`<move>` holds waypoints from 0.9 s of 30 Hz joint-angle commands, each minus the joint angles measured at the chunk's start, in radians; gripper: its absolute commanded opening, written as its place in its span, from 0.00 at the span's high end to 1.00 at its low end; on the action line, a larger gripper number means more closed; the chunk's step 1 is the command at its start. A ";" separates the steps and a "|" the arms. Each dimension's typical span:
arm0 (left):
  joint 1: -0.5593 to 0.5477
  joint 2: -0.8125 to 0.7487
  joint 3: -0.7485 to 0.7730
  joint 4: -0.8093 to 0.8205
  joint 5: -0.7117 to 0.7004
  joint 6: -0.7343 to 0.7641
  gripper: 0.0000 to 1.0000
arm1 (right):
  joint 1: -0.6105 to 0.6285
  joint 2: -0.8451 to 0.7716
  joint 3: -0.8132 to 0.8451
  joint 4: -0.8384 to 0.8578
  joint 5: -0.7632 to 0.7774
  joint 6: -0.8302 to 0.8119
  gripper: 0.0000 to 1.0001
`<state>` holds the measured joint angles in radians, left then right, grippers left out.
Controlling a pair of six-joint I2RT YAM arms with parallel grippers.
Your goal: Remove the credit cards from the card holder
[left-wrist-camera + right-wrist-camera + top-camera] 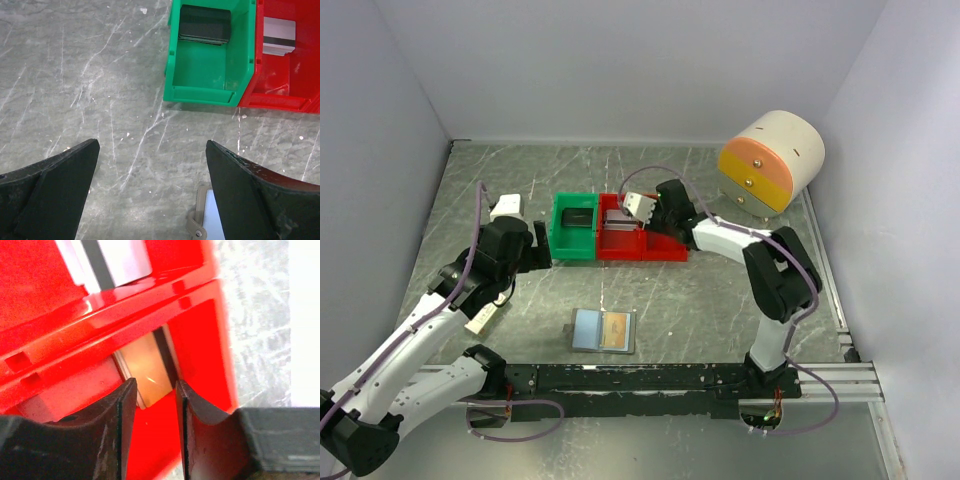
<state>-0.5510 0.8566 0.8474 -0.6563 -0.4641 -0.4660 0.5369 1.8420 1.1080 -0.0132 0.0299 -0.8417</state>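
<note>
The right gripper stood slightly parted above a credit card inside the red bin; left of that bin, the left gripper gaped wide.

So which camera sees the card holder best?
The top view: the whole card holder lies open there, an orange card in one pocket. The left wrist view catches only its corner at the bottom edge. The right wrist view misses it.
</note>
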 commanded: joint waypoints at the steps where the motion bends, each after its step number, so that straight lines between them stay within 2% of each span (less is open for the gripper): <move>1: 0.008 -0.014 -0.005 0.013 0.020 0.015 0.00 | 0.000 -0.163 -0.020 0.058 -0.037 0.114 0.62; 4: 0.009 -0.019 -0.006 0.014 0.028 0.015 0.00 | 0.001 -0.293 -0.076 0.117 -0.036 0.261 0.59; 6: 0.008 -0.025 -0.006 0.016 0.040 0.015 0.00 | 0.001 -0.393 -0.135 0.159 -0.042 0.426 0.56; 9: 0.007 -0.040 -0.015 0.035 0.087 0.023 0.00 | 0.000 -0.533 -0.202 0.171 -0.055 0.763 0.48; 11: 0.007 -0.048 -0.022 0.049 0.124 0.031 0.00 | 0.000 -0.609 -0.254 0.156 -0.077 0.992 0.46; 14: 0.007 -0.048 -0.021 0.050 0.158 0.036 0.00 | 0.000 -0.682 -0.268 0.012 -0.103 1.312 0.46; 16: 0.007 -0.050 -0.022 0.053 0.177 0.037 0.00 | 0.001 -0.725 -0.313 -0.012 -0.187 1.405 0.46; 22: 0.007 -0.049 -0.053 0.070 0.337 -0.041 0.00 | 0.039 -0.831 -0.569 0.171 -0.361 1.718 0.47; 24: 0.007 -0.042 -0.069 0.075 0.428 -0.078 0.00 | 0.115 -0.853 -0.639 0.216 -0.325 1.793 0.48; 27: 0.008 -0.026 -0.091 0.093 0.559 -0.111 0.02 | 0.266 -0.850 -0.665 0.189 -0.188 1.838 0.48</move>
<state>-0.5507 0.8181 0.7822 -0.6136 -0.1242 -0.5102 0.6529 1.0100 0.4717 0.1207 -0.2417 0.8066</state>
